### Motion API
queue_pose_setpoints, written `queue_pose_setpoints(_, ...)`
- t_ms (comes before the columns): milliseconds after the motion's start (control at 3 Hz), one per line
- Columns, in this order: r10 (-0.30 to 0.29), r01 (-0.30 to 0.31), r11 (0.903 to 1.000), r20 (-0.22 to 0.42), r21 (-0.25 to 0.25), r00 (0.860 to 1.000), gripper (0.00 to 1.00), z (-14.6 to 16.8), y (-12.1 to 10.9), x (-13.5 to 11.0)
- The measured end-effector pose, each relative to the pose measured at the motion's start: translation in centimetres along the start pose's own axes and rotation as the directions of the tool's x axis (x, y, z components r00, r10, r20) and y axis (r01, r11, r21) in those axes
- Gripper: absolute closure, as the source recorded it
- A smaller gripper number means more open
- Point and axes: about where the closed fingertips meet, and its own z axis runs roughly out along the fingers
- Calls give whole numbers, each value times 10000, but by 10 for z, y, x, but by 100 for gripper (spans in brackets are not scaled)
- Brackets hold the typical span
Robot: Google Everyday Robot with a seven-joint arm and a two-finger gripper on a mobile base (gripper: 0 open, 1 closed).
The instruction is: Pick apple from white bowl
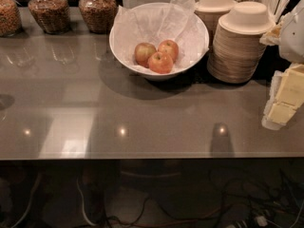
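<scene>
Trouble could be caused by the two other apples packed close against the apple [169, 49] in the white bowl [113, 41]: the duller apple [144, 54] is on the side away from the pincer [285, 99], and the redder apple [160, 62] is just in front. The wrong one could be grabbed, or the right one could be pushed and rolled on the crinkled paper [183, 20], which could also be caught and pulled up. The pincer is seen at the right edge, well above the tabletop [142, 122]; it is wide open. The apple is well off to its left and farther back. The stacked small bowls [237, 46] are placed between the pincer and the white bowl, so they could be knocked on the way. The tabletop is smooth, grey and shiny, with small lights mirrored in it. Jars [97, 8] are lined up far to the left of the pincer. The room is dim, and cables [142, 217] are seen on the floor
</scene>
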Motion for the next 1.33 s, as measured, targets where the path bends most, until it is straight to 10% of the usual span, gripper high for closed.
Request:
queue_pose_setpoints(667, -247, 219, 9982, 507, 551, 9984, 0, 4, -9, -8)
queue_pose_setpoints(1333, -1718, 1218, 9677, 2239, 2206, 9594, 0, 24, -60, -60)
